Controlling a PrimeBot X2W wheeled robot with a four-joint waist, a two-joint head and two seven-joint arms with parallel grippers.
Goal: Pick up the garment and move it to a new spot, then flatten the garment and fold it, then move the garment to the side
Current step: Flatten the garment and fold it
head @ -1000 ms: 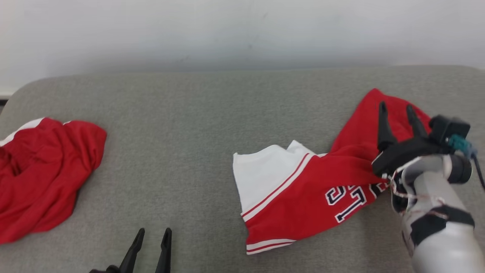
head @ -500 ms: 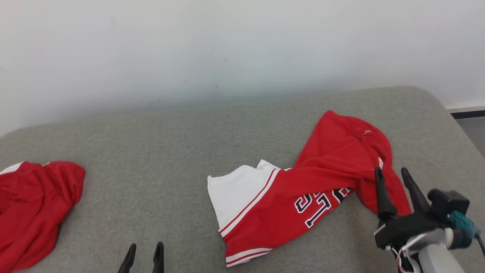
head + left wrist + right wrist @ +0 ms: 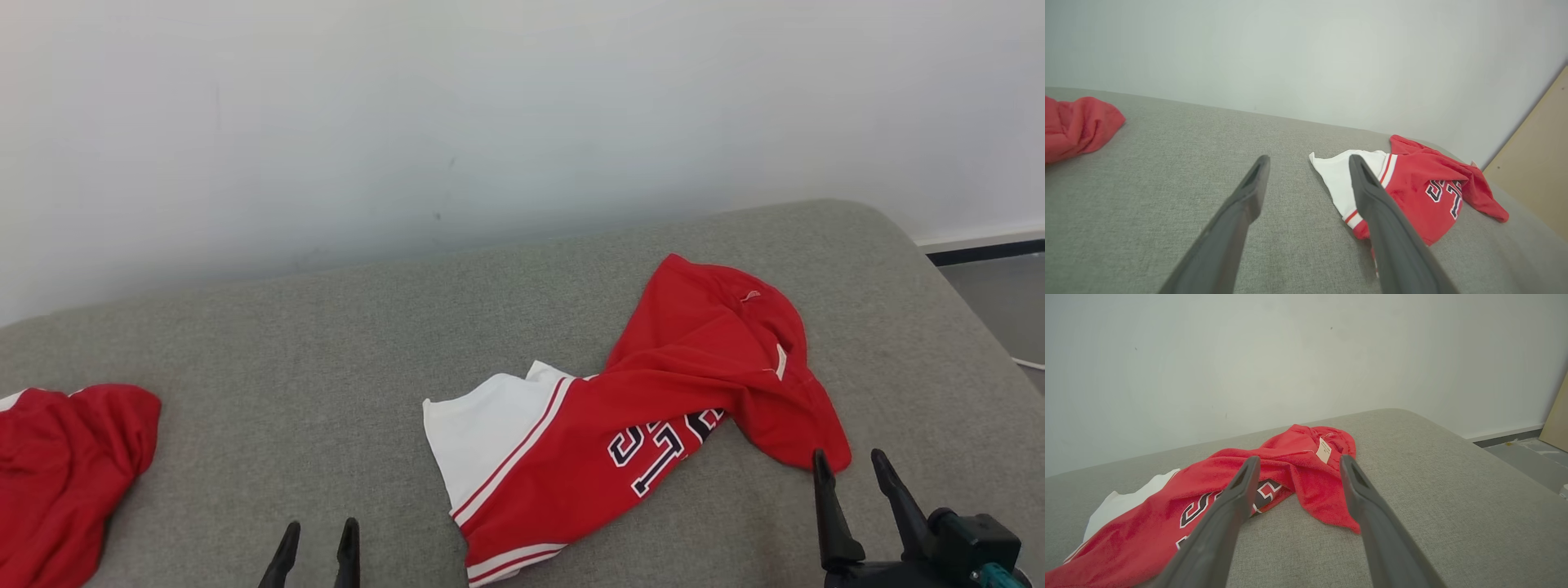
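The garment [image 3: 645, 416] is a red and white jersey with dark letters, lying crumpled on the right half of the grey couch-like surface [image 3: 326, 343]. It also appears in the left wrist view [image 3: 1425, 188] and the right wrist view [image 3: 1290, 473], where a white label shows on its red fold. My right gripper [image 3: 849, 461] stands open just in front of the garment's right corner, empty and apart from it. At the bottom edge, left of the garment, my left gripper [image 3: 320, 531] is open and empty too.
A second red garment [image 3: 57, 474] lies bunched at the surface's far left [image 3: 1077, 124]. A pale wall runs behind. The surface's rounded right end drops to the floor [image 3: 996, 302]. A tan board [image 3: 1535, 159] leans at the right.
The head camera has tilted up and turned right. My right gripper has drawn back off the garment toward me and now sits clear of it. The garment lies still.
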